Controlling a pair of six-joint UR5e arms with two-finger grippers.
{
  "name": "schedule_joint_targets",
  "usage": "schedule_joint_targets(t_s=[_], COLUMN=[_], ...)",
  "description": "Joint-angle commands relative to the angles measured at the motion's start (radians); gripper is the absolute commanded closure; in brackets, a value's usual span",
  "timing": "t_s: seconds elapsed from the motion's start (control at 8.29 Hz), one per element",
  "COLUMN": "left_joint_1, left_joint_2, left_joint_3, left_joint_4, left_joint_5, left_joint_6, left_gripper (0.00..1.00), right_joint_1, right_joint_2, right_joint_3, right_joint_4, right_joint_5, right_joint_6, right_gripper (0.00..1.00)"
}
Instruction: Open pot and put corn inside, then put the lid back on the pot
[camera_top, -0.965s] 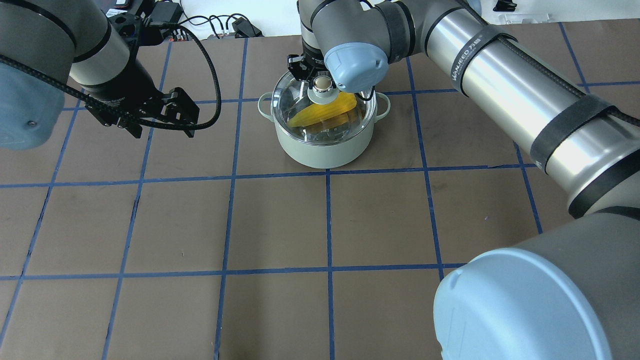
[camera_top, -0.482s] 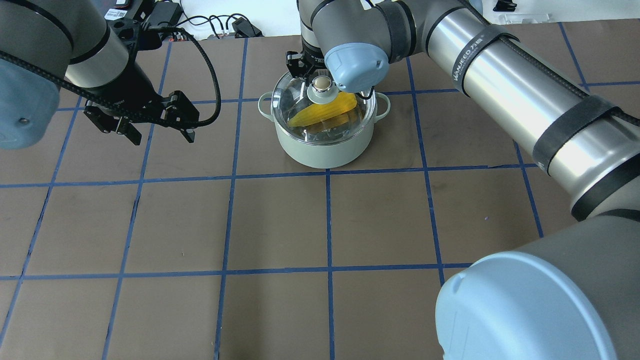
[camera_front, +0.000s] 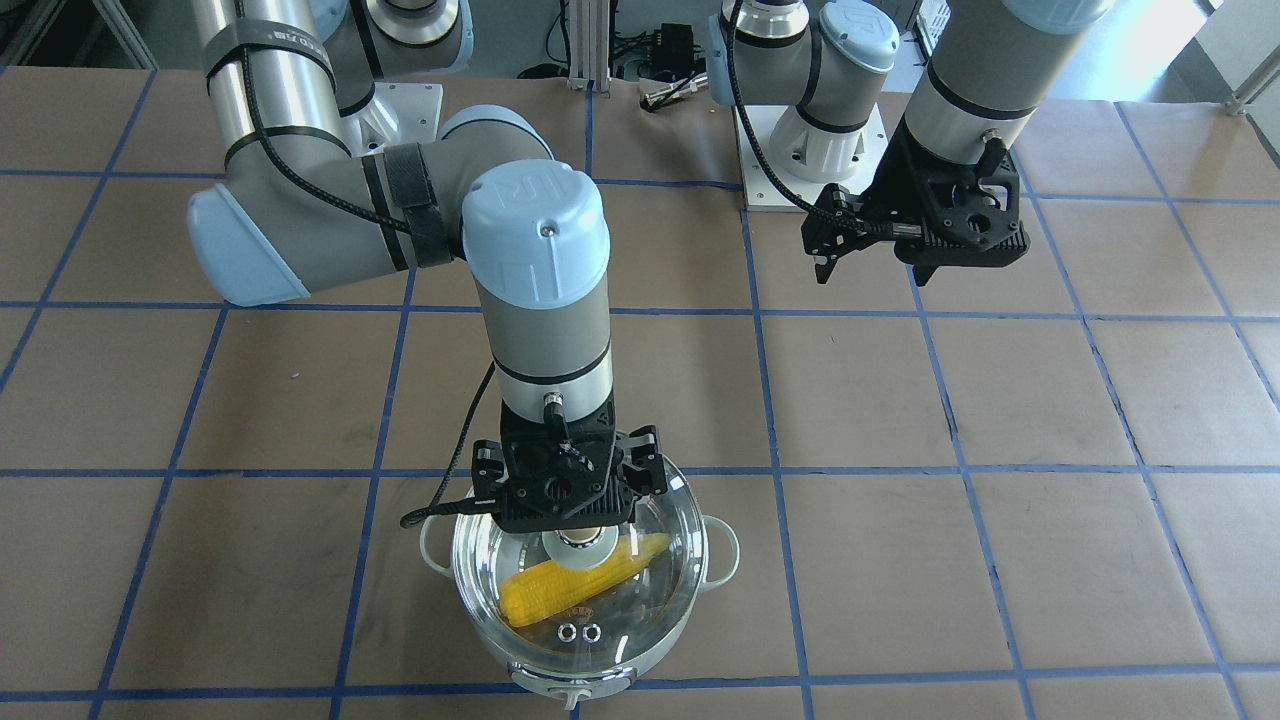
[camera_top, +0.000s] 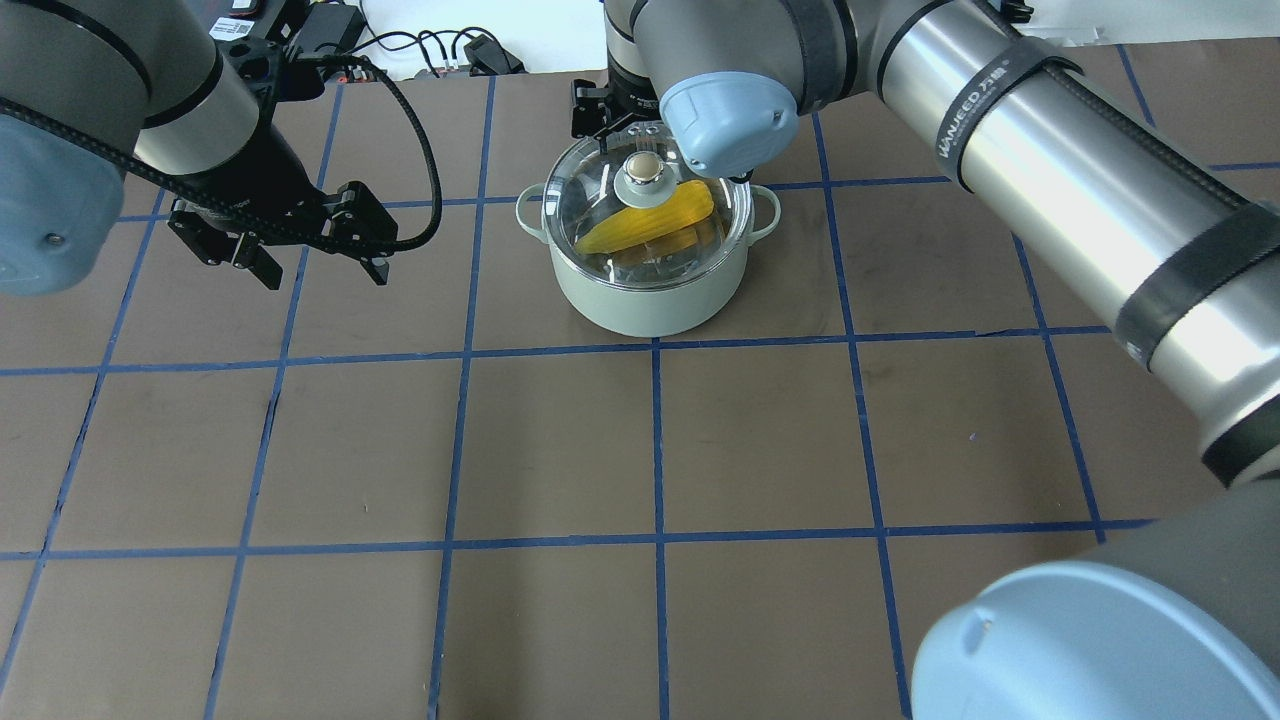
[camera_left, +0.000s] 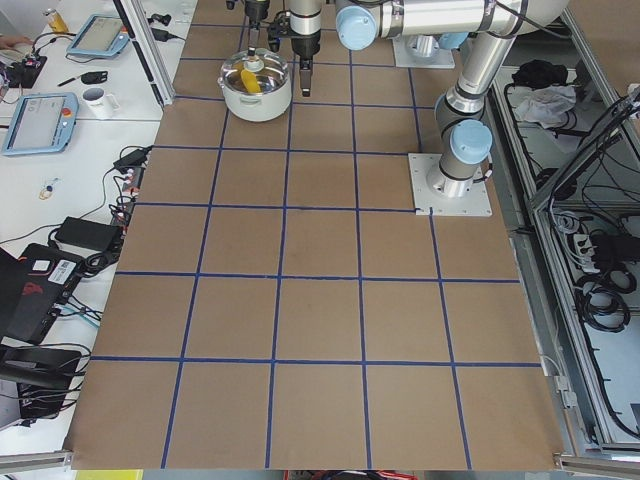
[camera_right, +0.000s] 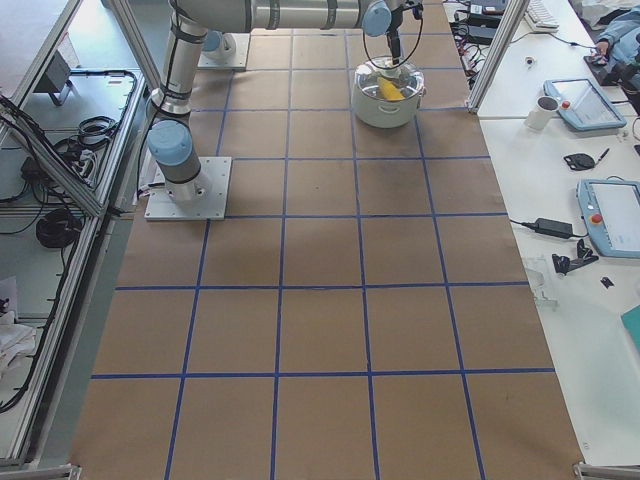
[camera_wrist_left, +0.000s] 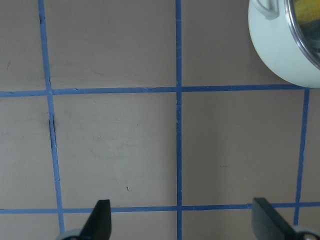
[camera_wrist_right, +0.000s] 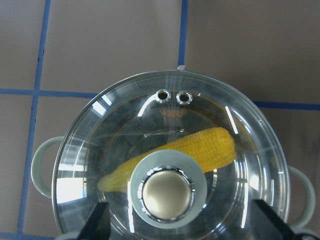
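Nearest, we read "WANJEED" along the right arm (camera_top: 1080, 200). Beyond it we see the pot (camera_top: 650, 300), its lid (camera_top: 600, 205) seated and the corn (camera_top: 650, 222) lying inside. The right gripper (camera_front: 567, 485) hangs over the knob (camera_top: 646, 168), jaws spread wide. The left gripper (camera_top: 322, 270), likewise spread, hovers well apart.

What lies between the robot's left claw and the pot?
Nothing: between the left gripper and the pot there is only bare brown table with blue tape lines, shown in the overhead view.

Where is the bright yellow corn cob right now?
The bright yellow corn cob lies inside the pale mint-green pot, under the clear glass dome lid. In the overhead view that pot stands at the far middle of the table.
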Motion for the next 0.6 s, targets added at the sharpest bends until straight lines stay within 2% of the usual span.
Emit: schedule_joint_targets(t_s=[0.0, 0.12, 0.24, 0.36, 0.48], left_joint_1=[0.0, 0.0, 0.0, 0.0, 0.0], left_joint_2=[-0.001, -0.001, -0.001, -0.001, -0.001], left_joint_3=[-0.002, -0.002, -0.002, -0.004, -0.005], left_joint_4=[0.0, 0.0, 0.0, 0.0, 0.0], left_joint_5=[0.0, 0.0, 0.001, 0.001, 0.001], left_joint_6=[0.0, 0.0, 0.0, 0.0, 0.0], left_gripper=[0.0, 0.0, 0.0, 0.0, 0.0], right_joint_1=[-0.114, -0.181, -0.24, -0.275, -0.274], right_joint_2=[-0.219, -0.335, -0.427, -0.475, -0.524], right_joint_3=[0.178, 0.232, 0.244, 0.245, 0.254], right_joint_4=[0.03, 0.141, 0.286, 0.412, 0.456], right_joint_5=[0.028, 0.101, 0.101, 0.096, 0.093], right_joint_6=[-0.121, -0.131, -0.176, -0.256, -0.263], right_gripper=[0.0, 0.0, 0.0, 0.0, 0.0])
